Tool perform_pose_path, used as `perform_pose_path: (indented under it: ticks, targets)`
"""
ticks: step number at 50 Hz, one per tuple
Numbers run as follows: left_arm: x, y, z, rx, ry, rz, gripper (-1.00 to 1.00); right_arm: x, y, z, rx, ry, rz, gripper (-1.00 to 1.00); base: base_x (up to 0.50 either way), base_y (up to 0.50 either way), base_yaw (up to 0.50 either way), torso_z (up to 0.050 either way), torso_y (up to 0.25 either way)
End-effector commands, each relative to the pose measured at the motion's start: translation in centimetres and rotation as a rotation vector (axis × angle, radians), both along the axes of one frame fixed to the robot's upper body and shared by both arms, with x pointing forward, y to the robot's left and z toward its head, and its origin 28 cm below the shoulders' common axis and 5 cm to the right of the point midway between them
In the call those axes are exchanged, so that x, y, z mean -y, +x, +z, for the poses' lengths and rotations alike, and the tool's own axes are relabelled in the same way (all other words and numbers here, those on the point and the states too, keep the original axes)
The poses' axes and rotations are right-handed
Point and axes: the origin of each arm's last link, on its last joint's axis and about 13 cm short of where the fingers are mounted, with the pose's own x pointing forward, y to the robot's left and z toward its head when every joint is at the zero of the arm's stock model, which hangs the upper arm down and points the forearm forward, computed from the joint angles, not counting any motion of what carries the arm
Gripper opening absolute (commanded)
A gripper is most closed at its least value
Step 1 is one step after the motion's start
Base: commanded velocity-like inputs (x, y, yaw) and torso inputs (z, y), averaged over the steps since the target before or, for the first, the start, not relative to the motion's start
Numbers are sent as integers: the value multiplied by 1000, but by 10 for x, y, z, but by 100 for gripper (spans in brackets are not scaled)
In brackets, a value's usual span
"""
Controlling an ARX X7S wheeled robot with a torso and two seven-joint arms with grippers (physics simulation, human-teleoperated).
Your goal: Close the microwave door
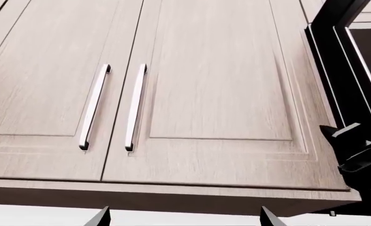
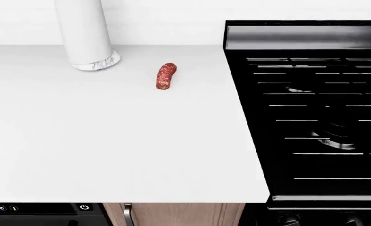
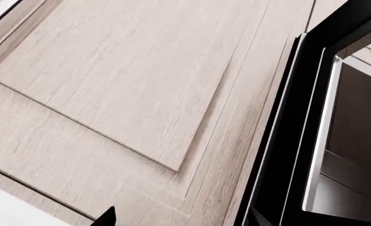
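Observation:
The microwave door [image 3: 284, 141] is a black frame that stands swung open next to the wooden upper cabinets, and part of the dark inside [image 3: 355, 150] shows beyond it. The left wrist view catches the same open door [image 1: 339, 70] at its edge. My right gripper [image 3: 183, 217] is open just short of the door's frame, with one fingertip [image 3: 108, 217] over the cabinet panel. My left gripper [image 1: 185, 217] is open too, wide and empty, below the cabinets. Neither gripper shows in the head view.
Two cabinet doors with long metal handles [image 1: 94, 108] [image 1: 136, 108] hang left of the microwave. A black gripper-like part [image 1: 358, 150] sits by the door's lower edge. Below are a white counter [image 2: 110, 141] with a sausage [image 2: 165, 76] and a white cylinder [image 2: 83, 33], and a black stove [image 2: 324, 117].

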Motion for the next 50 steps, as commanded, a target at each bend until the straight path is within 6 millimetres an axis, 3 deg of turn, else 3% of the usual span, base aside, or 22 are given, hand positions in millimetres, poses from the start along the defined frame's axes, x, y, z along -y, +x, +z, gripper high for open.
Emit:
perform_pose_path:
  ticks: [1, 26, 50]
  targets:
    - [0, 0, -1, -3, 3, -2, 100, 9, 11, 18, 25, 15, -24, 100, 0, 0, 0, 0, 0]
    - [1, 1, -2, -4, 11, -5, 100, 47, 35, 36, 34, 101, -126, 100, 0, 0, 0, 0, 0]
    - [1, 2, -2, -9, 7, -11, 100, 73, 57, 33, 7, 163, -161, 100, 0, 0, 0, 0, 0]
